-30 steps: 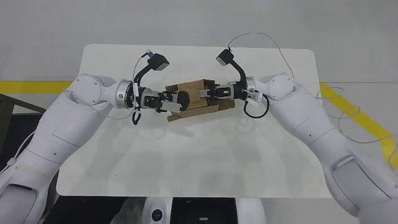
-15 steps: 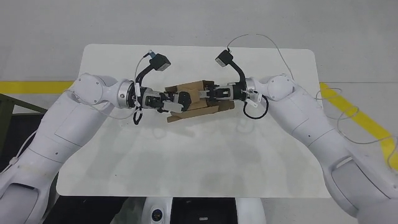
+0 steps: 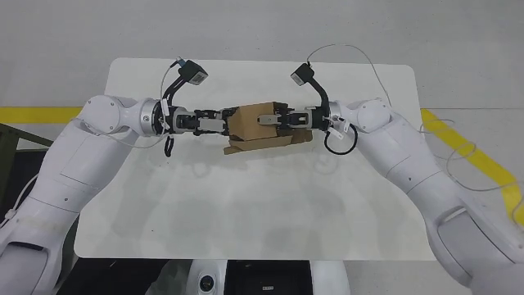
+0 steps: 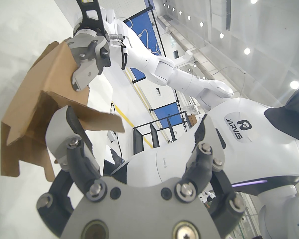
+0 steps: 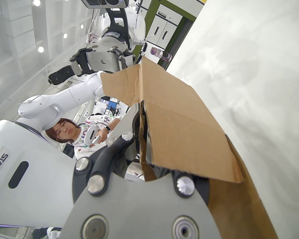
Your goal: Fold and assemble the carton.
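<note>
Top view: the carton [image 3: 250, 127] lay about mid-worktop [image 3: 164, 205], long axis running side to side, i.e. straight along the line btw. the two arms. The right end effector [image 3: 272, 120] was clamped on the carton's upper panel from the right end, one finger laid over the top. The left end effector [image 3: 219, 122] sat just beside the opposite end, level w/ it, not gripping the board as far as I could tell.

Left wrist view: the left end effector's fingers [image 4: 56, 130] stood wide apart, nothing gripped. An end flap [image 4: 99, 121] stuck out loose, just past one finger. The rest of the carton lay ahead, off to that finger's side, w/ the right end effector gripping the far edge.

Right wrist view: the board ran btw. the right end effector's fingers, pinched. The carton body stretched away from it toward the left arm.

Judgement: the right side looked like the anchor. The left arm, nearer the loose flap & on-axis, seemed the one to push it in, approx. along the long axis toward the right end effector.
</note>
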